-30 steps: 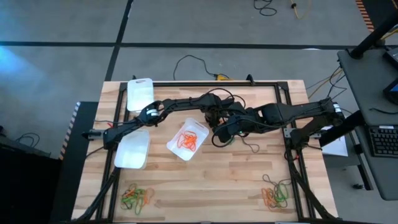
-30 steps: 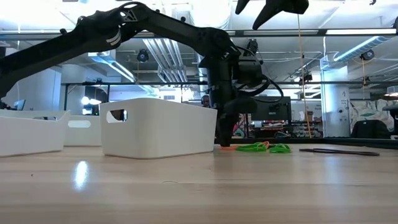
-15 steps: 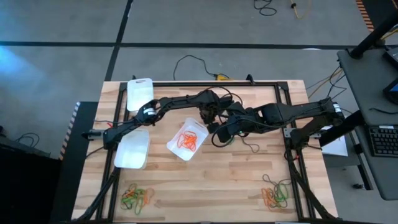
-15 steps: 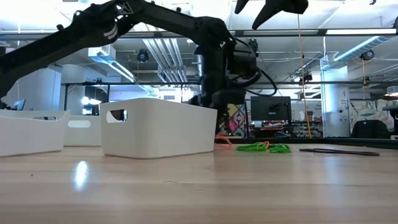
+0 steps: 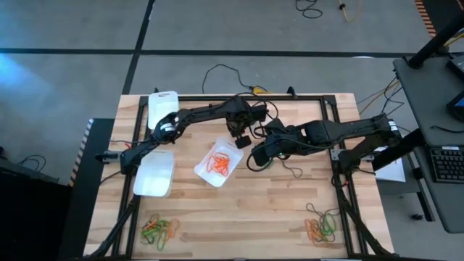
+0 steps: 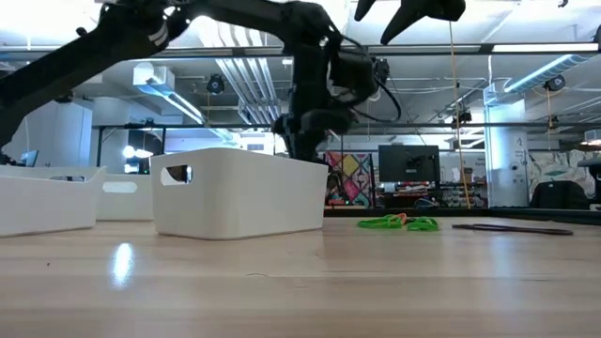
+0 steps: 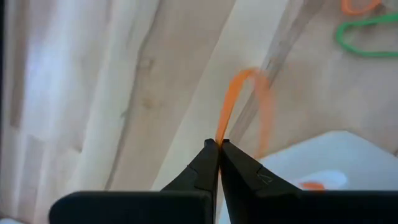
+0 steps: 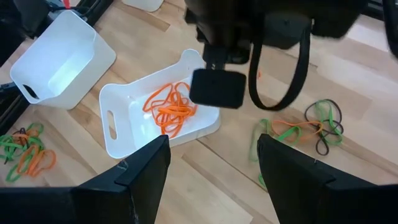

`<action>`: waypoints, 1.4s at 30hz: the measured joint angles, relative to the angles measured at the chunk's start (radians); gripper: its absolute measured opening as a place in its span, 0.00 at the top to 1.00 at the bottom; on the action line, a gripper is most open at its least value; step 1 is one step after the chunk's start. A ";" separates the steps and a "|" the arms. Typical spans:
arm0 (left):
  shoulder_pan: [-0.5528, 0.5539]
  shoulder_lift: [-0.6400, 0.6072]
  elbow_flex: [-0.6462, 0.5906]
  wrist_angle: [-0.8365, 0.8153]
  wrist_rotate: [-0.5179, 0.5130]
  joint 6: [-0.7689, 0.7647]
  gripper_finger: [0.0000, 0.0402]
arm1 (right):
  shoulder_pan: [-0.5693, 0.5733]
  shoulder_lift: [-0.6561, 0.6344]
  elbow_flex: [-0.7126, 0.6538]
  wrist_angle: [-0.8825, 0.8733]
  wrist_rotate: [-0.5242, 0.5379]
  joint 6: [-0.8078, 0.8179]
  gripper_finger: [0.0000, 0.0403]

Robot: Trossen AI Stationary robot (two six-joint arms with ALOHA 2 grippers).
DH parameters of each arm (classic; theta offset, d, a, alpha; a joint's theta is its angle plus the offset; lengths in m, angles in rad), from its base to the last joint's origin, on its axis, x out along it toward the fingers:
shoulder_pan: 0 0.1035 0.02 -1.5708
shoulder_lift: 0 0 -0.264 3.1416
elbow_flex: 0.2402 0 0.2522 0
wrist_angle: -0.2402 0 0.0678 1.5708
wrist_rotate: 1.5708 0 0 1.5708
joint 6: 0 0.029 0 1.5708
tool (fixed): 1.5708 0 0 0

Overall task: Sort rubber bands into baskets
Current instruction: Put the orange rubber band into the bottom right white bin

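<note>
My left gripper (image 5: 239, 135) is over the table's middle, just beyond the far right corner of the middle basket (image 5: 219, 161), which holds several orange rubber bands. It is shut on one orange rubber band (image 7: 229, 106). My right gripper (image 5: 254, 158) hovers open and empty to the right of that basket (image 8: 155, 115), near a small pile of green, orange and dark bands (image 8: 305, 127). Two empty baskets rest on their bottoms at the far left (image 5: 163, 109) and the left (image 5: 154, 174). My left gripper pinches the orange band between its two fingertips, at one spot on the loop (image 7: 221, 133). The fingers point down from above. The rest of the band hangs as a thin loop below the tips, over the wood beside the basket's corner (image 7: 336, 155).
Mixed piles of bands lie at the near left (image 5: 159, 228) and near right (image 5: 322, 226) corners. Green bands (image 6: 399, 222) lie right of the basket (image 6: 239, 192) in the low view. Black cables run along the far edge (image 5: 217, 72). A black frame (image 5: 341, 145) borders the table.
My left gripper has risen from the table with the orange band and gone toward the table's left, to the middle basket's far corner. The band first stretched down to the wood, then came up with the fingers. My right gripper has kept still.
</note>
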 joint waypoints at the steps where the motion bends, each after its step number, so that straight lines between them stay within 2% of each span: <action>1: 0.002 -0.009 0.000 -0.008 0.001 0.000 1.00 | 0.000 0.000 0.000 0.000 0.000 0.000 0.42; 16: 0.036 -0.157 -0.014 -0.027 0.030 -0.023 1.00 | 0.000 0.000 0.000 0.000 0.000 0.000 0.42; 24: -0.032 -0.289 -0.047 -0.093 0.095 -0.023 1.00 | 0.000 0.000 0.000 0.000 0.000 -0.001 0.42; 27: -0.079 -0.379 -0.153 -0.046 0.098 -0.065 1.00 | 0.000 0.000 0.000 0.001 0.000 -0.001 0.42; 31: -0.126 -0.540 -0.419 0.047 0.104 -0.151 1.00 | 0.000 0.000 0.000 0.000 0.000 -0.001 0.42; 37: -0.193 -0.806 -0.826 0.358 0.172 -0.256 1.00 | 0.000 0.000 0.000 0.000 0.000 -0.001 0.42; 42: -0.258 -0.948 -1.045 0.571 0.203 -0.338 1.00 | 0.000 0.000 0.000 0.000 0.000 -0.001 0.42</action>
